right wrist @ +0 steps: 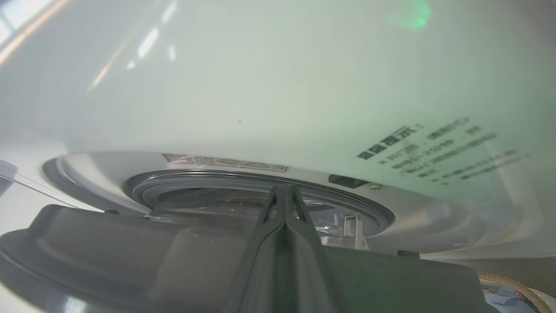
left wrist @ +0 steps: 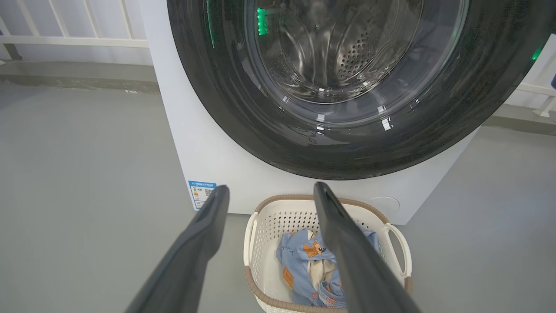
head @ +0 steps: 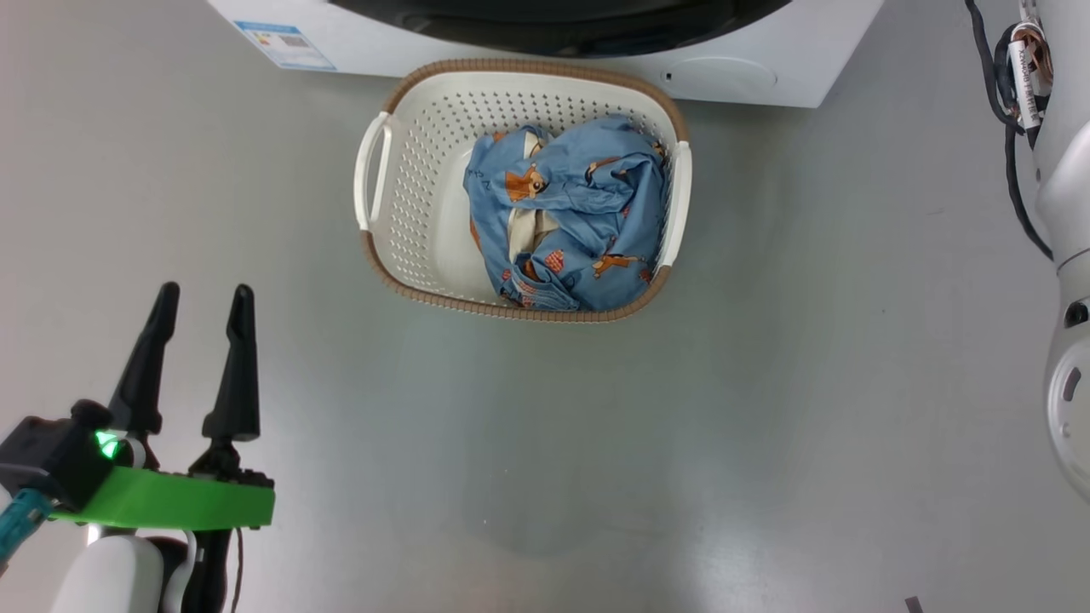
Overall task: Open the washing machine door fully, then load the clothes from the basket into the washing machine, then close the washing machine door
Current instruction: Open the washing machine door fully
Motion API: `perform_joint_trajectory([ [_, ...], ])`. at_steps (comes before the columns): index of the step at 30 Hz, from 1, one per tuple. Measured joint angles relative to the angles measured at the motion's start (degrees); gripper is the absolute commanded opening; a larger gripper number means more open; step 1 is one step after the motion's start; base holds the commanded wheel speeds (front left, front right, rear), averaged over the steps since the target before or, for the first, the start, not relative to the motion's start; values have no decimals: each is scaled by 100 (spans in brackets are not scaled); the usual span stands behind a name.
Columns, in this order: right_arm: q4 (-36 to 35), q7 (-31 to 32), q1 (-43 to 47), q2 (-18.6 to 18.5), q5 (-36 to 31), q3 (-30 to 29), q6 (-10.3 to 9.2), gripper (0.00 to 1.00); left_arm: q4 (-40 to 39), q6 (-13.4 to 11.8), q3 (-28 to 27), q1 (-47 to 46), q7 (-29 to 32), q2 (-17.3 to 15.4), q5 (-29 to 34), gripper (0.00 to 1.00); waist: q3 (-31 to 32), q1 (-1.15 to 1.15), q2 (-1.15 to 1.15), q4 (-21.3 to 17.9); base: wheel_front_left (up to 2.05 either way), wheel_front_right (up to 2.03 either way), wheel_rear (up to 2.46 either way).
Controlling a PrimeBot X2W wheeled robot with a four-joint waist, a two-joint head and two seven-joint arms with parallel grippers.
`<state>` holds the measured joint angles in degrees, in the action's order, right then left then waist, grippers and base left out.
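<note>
Right pincer point(right wrist: 284, 191), fingers pressed together, sits at the washing machine door point(left wrist: 208, 87) edge; left pincer point(head: 206, 294), wide, hangs lower left

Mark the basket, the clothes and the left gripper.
basket point(head: 417, 196), head view, on its perforated left inner wall.
clothes point(head: 588, 213), head view, on the middle of the blue printed fabric.
left gripper point(head: 206, 294), head view, midway between its two open fingertips.
</note>
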<state>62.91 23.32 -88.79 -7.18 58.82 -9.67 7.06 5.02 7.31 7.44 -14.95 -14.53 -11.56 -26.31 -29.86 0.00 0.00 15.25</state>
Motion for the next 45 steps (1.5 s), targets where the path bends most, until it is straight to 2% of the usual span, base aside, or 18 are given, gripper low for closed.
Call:
perform_joint_trajectory([
  [8,-254,604,357,-1,235,87,-1,0,-62,0,-83,2,0,0,21,100,172,0,0,-89,0,0,0],
  [15,-347,1391,580,-26,354,109,-1,0,-71,0,-119,17,0,-3,52,100,314,0,0,-138,0,0,0],
  [19,-370,1944,720,91,636,255,0,0,-77,0,-127,33,0,-2,114,100,375,0,0,-156,0,0,0],
  [25,-422,2835,1106,244,1341,738,0,0,-83,0,-154,73,0,-3,167,100,527,0,0,-186,0,0,0],
  [32,-739,3401,1608,243,2094,1529,0,0,-90,0,-191,210,0,-4,247,100,728,0,0,-245,0,0,0],
  [41,-1490,3618,2379,225,3196,2588,0,0,-88,0,-213,331,0,-3,305,100,952,0,0,-301,0,0,0],
  [45,-1951,3590,2787,226,3893,3067,0,0,-89,0,-264,406,0,-1,310,100,1066,0,0,-312,0,0,0],
])
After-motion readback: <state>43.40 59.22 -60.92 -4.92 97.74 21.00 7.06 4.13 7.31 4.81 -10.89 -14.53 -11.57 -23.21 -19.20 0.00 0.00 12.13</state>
